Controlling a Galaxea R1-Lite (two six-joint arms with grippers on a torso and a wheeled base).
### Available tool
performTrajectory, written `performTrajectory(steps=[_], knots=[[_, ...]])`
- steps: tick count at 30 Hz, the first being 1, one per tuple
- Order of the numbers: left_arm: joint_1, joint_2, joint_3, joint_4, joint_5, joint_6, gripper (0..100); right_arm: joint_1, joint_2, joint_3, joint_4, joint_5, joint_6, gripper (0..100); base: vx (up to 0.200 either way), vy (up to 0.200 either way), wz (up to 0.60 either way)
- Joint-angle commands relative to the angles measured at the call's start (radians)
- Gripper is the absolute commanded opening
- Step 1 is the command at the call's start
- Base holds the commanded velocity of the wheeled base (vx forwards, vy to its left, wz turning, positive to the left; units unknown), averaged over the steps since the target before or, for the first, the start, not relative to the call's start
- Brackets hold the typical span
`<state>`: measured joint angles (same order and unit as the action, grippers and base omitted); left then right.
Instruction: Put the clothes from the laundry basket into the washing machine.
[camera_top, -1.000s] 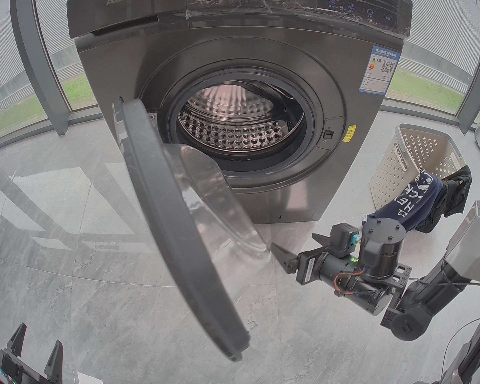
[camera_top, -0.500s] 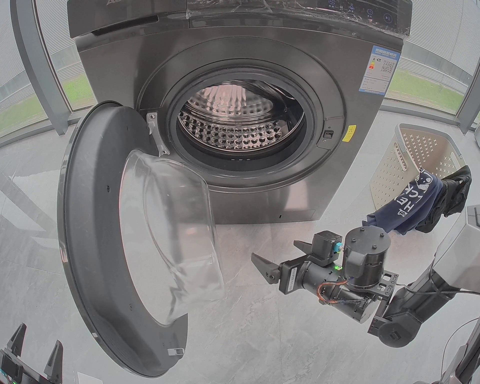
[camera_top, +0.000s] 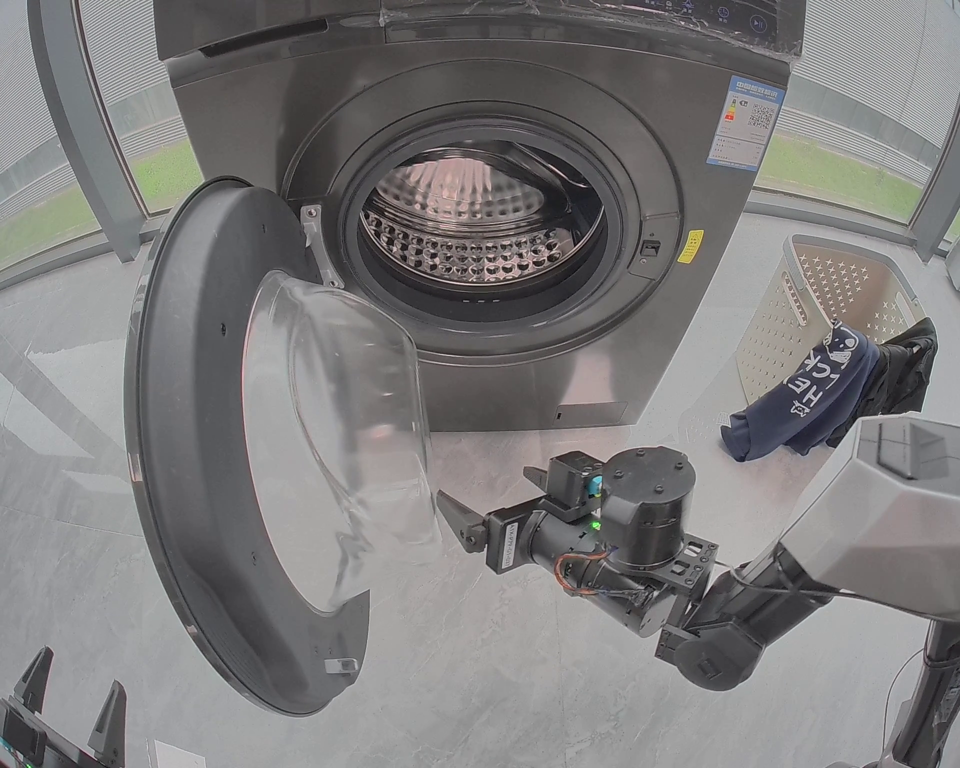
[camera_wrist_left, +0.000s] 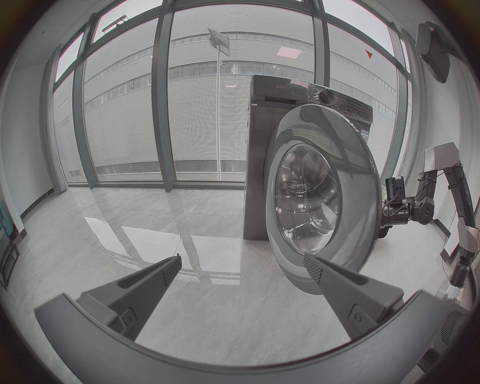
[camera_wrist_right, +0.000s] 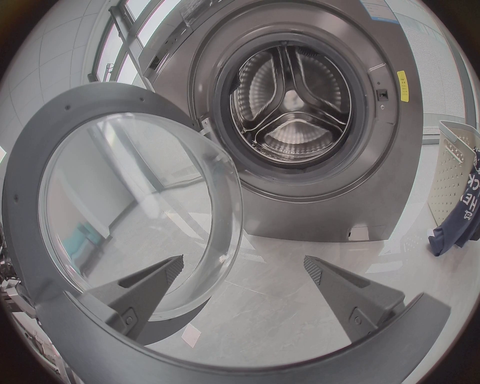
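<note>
head view: door (camera_top: 200, 450) is found swung well open, where a second ago it was edge-on across the drum (camera_top: 480, 220), so loading is judged unobstructed. right gripper (camera_top: 490, 497) is held just beside the door glass, jaws spread, empty; left gripper (camera_top: 72, 690) likewise parted. clothes (camera_top: 800, 405) are seen draped over the laundry basket (camera_top: 785, 320) rim.
</note>
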<state>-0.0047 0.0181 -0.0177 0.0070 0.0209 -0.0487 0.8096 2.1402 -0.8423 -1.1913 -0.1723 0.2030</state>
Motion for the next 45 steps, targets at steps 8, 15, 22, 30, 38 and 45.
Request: performTrajectory(steps=[8,15,22,30,38,45], knots=[[0.0,-0.009,0.015,0.001,-0.001,0.0,100,0.039,0.092,-0.063,-0.021,-0.006,0.001,100,0.0,0.0,0.0],[0.0,-0.009,0.015,0.001,-0.001,0.001,100,0.023,0.095,-0.096,-0.025,-0.007,0.001,100,0.0,0.0,0.0],[0.0,-0.009,0.015,0.001,-0.001,0.001,100,0.016,0.118,-0.181,-0.011,-0.006,-0.004,100,-0.086,0.0,0.0],[0.0,-0.009,0.015,-0.001,-0.001,0.0,100,0.072,0.224,-0.386,0.07,-0.001,-0.024,100,0.0,0.0,0.0],[0.0,-0.009,0.015,-0.001,0.001,0.0,100,0.077,0.271,-0.532,0.079,-0.003,-0.027,100,0.0,0.0,0.0],[0.0,-0.009,0.015,-0.001,-0.001,0.0,100,0.089,0.294,-0.647,0.179,0.001,-0.027,100,0.0,0.0,0.0]])
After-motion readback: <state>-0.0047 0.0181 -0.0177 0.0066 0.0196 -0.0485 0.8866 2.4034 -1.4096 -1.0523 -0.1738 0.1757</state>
